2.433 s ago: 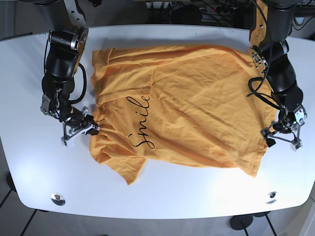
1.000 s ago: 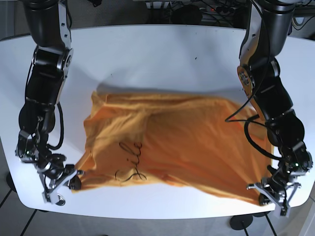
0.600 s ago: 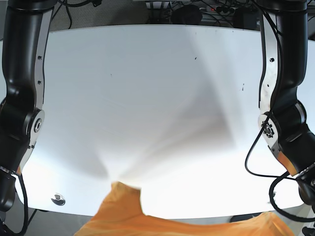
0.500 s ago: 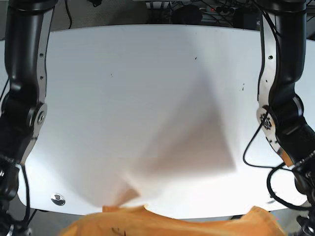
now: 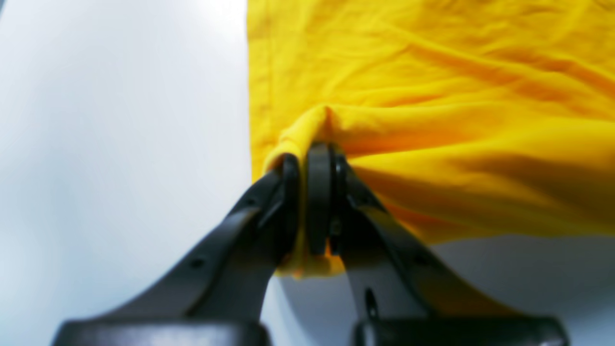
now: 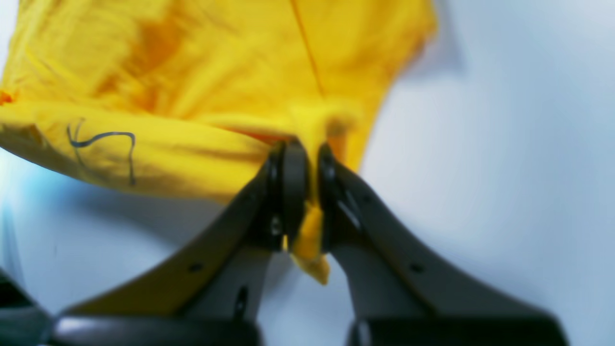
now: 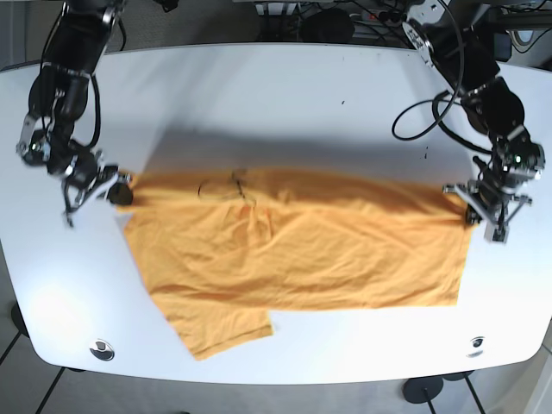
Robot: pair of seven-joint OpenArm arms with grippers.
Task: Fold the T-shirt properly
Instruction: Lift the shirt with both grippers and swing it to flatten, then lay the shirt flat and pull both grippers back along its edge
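With each end effector, left (image 5: 310, 168) and right (image 6: 307, 168), pinching only a thin edge of the shirt (image 7: 293, 246), you risked cloth slipping free if the arms pulled apart too hard.

dark script lettering on the orange T-shirt (image 7: 293, 246), folded over, not legible

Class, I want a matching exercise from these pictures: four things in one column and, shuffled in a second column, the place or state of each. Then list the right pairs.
Things:
1. left gripper
2. right gripper
3. T-shirt
4. black lettering

Places or states:
A. spread across the white table
B. shut on cloth at the base view's left
C. near the shirt's far edge
D. shut on cloth at the base view's right

Pairs: 1-D, 2-B, 3-A, 4-C
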